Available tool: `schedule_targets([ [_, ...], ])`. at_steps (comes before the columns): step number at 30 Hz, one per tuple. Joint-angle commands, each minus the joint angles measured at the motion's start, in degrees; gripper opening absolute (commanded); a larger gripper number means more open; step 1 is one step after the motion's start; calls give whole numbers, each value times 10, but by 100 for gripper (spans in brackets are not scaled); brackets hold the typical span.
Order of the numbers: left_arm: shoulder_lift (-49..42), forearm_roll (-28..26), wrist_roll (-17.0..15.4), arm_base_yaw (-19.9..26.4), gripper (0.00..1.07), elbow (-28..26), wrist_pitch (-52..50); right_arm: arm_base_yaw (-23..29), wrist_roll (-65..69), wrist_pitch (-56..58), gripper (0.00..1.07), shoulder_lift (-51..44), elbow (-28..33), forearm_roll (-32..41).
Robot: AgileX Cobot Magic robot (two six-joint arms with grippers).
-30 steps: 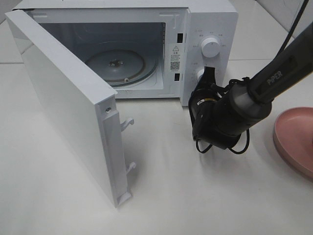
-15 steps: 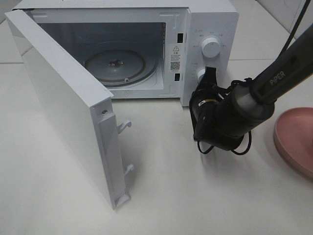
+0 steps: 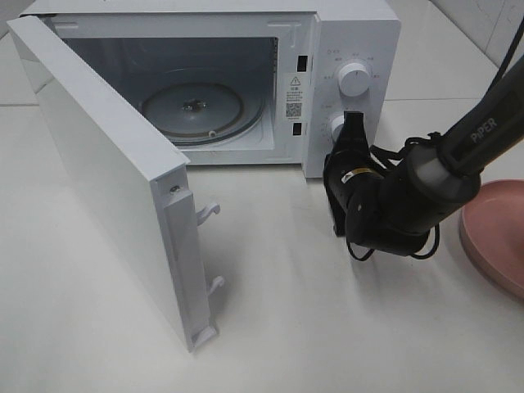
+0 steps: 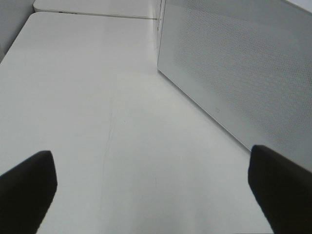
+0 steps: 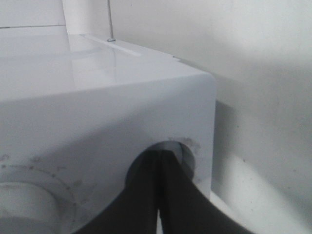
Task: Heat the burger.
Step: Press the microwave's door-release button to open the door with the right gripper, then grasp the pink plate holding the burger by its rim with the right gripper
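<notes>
Between swung-out door [image 3: 106,180] and right gripper [image 3: 354,123], open tabletop [image 3: 270,278].

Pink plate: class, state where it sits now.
In the high view, the pink plate sits at the right edge, partly cut off, right of the right arm.

Looks like a robotics lab staged as a kitchen corner: plain white bench [image 3: 327,327], one white microwave [image 3: 348,33] with its door swung open, a pink plate [image 3: 491,237] off to one side, a black robot arm [image 3: 483,131] lettered PIPER.
</notes>
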Motion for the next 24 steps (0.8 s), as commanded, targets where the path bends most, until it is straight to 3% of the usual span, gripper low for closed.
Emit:
schedule_targets([
  [1,-3,-3,-4,1,100,0,1,2,-6,-10,0,-11,14,-69],
  [15,-3,-3,-4,1,100,0,1,2,-5,-11,0,-65,100,-72],
  [24,-3,-3,-4,1,100,0,1,2,-40,3,0,-150,182,-108],
])
